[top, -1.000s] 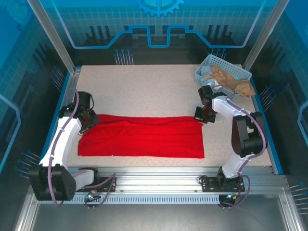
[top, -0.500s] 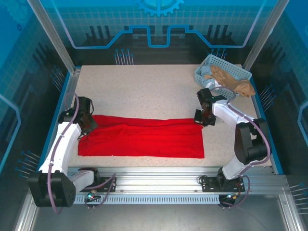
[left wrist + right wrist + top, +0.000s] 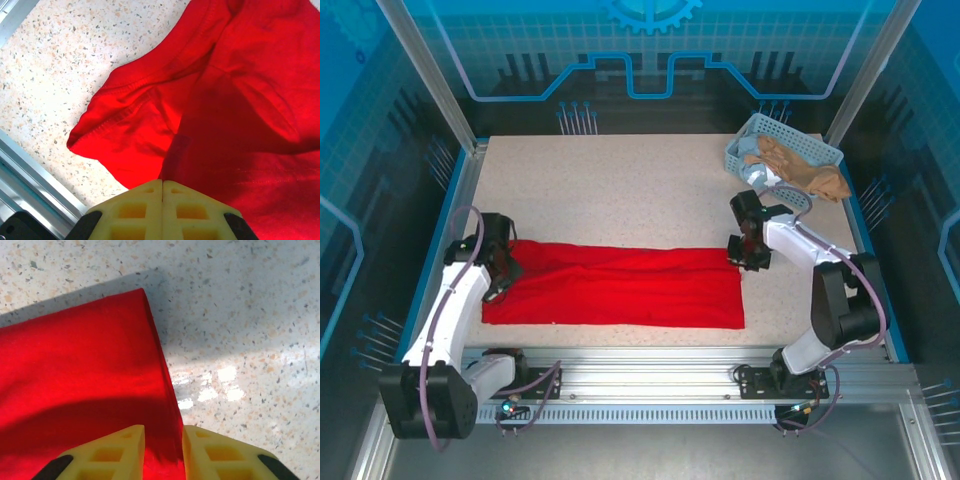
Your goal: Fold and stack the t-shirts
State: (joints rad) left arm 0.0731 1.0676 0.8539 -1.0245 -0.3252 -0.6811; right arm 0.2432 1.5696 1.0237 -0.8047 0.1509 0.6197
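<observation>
On the pale speckled table (image 3: 620, 180) we see the big bright red cloth t-shirt (image 3: 620, 285). It lies folded in a long flat strip across the lower middle of the top view. We think it is soft, light and floppy, so its two end corners are the best places to hold. The pale blue plastic lattice basket (image 3: 745, 140) sits upper right. The left gripper (image 3: 503, 268) has its fingers squeezed together, empty above the cloth at the left end. The right gripper (image 3: 744, 252) is opening just over the right end's edge. Since a second ago, both grippers have slid down the frame a little.
</observation>
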